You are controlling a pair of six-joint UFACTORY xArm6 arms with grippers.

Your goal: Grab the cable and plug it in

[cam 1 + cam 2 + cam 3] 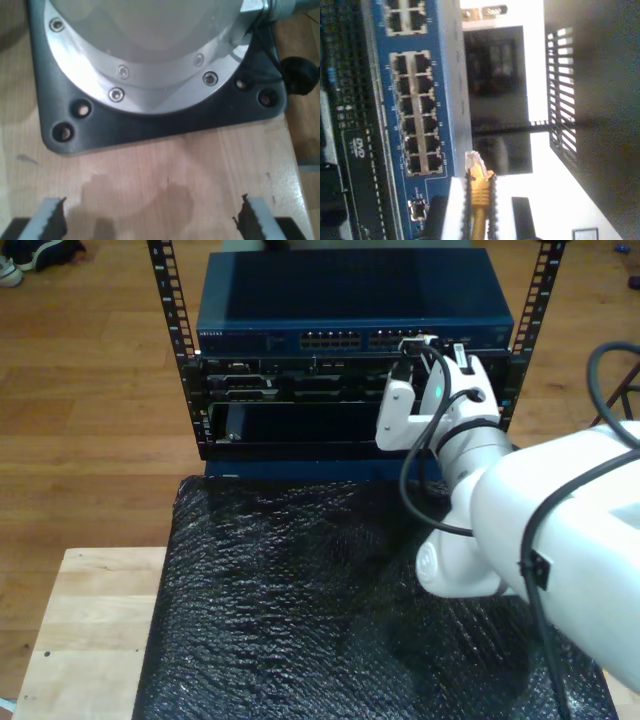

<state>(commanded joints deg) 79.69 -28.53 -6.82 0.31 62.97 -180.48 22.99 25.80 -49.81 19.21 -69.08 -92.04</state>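
Observation:
The yellow cable (pixel 479 202) runs between the fingers of my second gripper (pixel 480 187), which is shut on it just behind the clear plug (pixel 473 161). The plug tip hovers close to the end of the port block (pixel 415 115) on the blue switch (pixel 381 75), apart from the sockets. In the exterior view, my second gripper (pixel 428 343) reaches up to the front of the blue switch (pixel 350 300) on the exterior view's right. My first gripper (pixel 150 220) stands open over bare wooden tabletop (pixel 165 165), with nothing between its fingers.
A dark base plate with a bolted metal flange (pixel 150 120) lies just beyond my first gripper. Black rack posts (pixel 172 310) flank the switch, with black units (pixel 290 390) under it. Black bubble wrap (pixel 300 620) covers the table. Thick black arm cables (pixel 410 470) loop by the wrist.

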